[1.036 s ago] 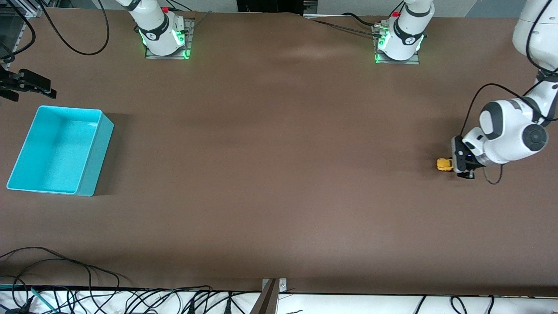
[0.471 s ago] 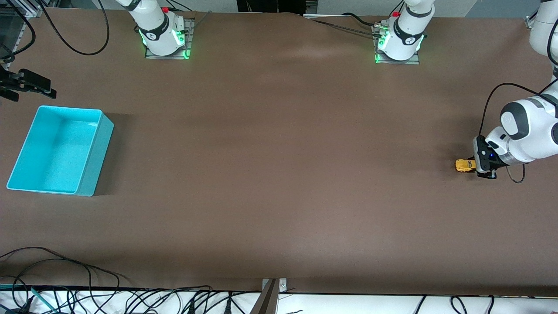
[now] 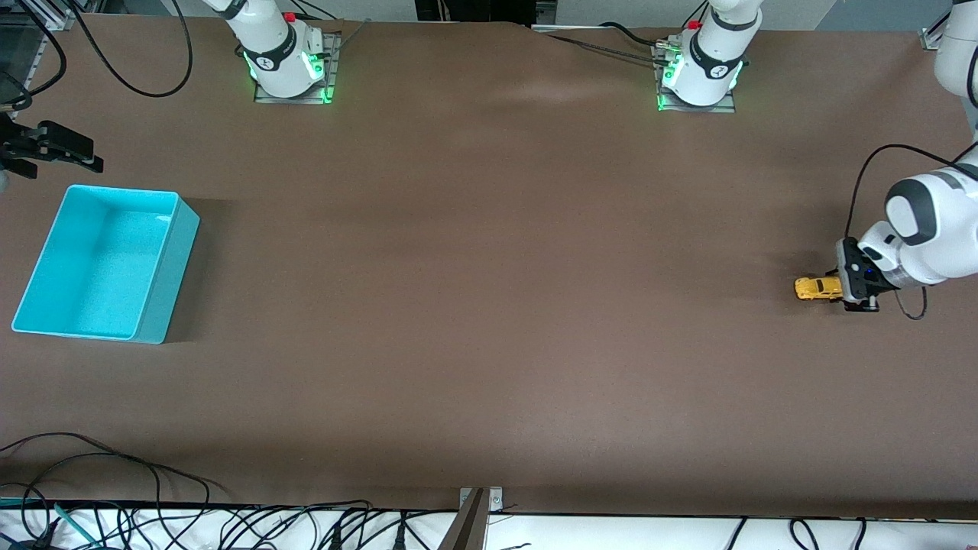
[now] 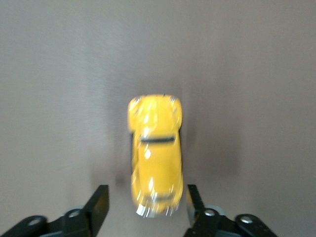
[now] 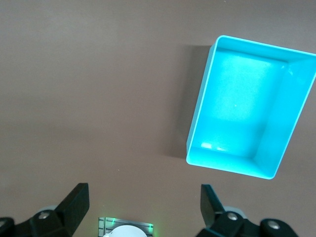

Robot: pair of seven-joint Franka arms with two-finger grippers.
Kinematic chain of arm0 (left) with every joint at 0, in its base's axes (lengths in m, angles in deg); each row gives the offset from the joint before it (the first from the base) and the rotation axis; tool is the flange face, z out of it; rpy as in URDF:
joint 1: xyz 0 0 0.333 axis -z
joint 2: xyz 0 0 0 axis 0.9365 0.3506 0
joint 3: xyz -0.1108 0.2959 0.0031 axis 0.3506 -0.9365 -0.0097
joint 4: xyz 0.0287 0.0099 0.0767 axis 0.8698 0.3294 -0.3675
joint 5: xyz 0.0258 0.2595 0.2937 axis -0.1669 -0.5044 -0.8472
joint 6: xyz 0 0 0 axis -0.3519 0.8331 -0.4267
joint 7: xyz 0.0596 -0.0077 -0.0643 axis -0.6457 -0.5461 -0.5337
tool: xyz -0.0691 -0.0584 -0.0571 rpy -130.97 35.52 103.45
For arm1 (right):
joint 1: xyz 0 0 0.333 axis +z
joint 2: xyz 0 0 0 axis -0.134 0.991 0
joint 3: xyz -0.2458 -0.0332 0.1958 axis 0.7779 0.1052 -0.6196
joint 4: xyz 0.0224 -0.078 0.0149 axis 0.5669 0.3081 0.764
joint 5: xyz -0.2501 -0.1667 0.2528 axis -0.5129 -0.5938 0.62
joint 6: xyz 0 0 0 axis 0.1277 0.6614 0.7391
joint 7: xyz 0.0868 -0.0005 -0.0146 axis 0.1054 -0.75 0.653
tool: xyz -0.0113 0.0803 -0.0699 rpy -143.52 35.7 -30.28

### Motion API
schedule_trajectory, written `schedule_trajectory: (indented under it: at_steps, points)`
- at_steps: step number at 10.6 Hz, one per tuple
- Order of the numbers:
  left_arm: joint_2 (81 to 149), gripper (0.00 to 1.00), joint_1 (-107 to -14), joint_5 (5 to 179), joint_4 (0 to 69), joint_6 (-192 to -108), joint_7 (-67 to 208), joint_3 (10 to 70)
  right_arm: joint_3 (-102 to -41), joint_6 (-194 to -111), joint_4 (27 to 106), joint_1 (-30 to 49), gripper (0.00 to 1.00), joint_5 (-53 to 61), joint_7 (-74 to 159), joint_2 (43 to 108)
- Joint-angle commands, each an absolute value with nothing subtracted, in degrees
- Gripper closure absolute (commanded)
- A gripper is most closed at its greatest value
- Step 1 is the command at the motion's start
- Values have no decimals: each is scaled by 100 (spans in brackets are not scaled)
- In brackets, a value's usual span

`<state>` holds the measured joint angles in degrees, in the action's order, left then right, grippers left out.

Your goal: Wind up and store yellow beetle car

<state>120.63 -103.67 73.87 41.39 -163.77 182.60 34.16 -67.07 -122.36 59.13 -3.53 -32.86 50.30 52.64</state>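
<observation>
Yellow beetle car (image 3: 817,289) on table (image 3: 489,305); turquoise bin (image 3: 164,286) empty.

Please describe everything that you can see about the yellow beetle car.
The yellow beetle car is a tiny glossy toy, plastic or metal by its look, with a rounded body and a dark window strip. It stands on its wheels on the brown table at the left arm's end. The open left gripper straddles one end; in the left wrist view one finger looks very close to the car, but contact is unclear.
</observation>
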Motion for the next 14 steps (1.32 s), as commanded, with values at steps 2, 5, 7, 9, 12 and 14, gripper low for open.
schedule_trajectory:
  at_steps: [2, 5, 7, 9, 12, 14]
  points:
    - [11749, 0, -10376, 7254, 2403, -13554, 17712, 4061, -6890, -12118, 5790, -322, 0, -3198, 4807, 5260]
    - [11485, 0, -10376, 7244, 2207, -13258, 17026, 4475, -6962, -12109, 5782, -330, 0, -3206, 4585, 5259]
    - [11424, 0, -10367, 7244, 2101, -13231, 16771, 4625, -6962, -12109, 5782, -330, 0, -3285, 4629, 5277]
    - [11335, 0, -10349, 7253, 2101, -13065, 16472, 4739, -6953, -12109, 5782, -330, 0, -3286, 4647, 5303]
    - [11335, 0, -10332, 7244, 2092, -12950, 16365, 4828, -6962, -12126, 5782, -330, 0, -3286, 4647, 5303]
    - [11335, 0, -10332, 7244, 2066, -12933, 16357, 4828, -6971, -12135, 5782, -330, 0, -3294, 4647, 5303]
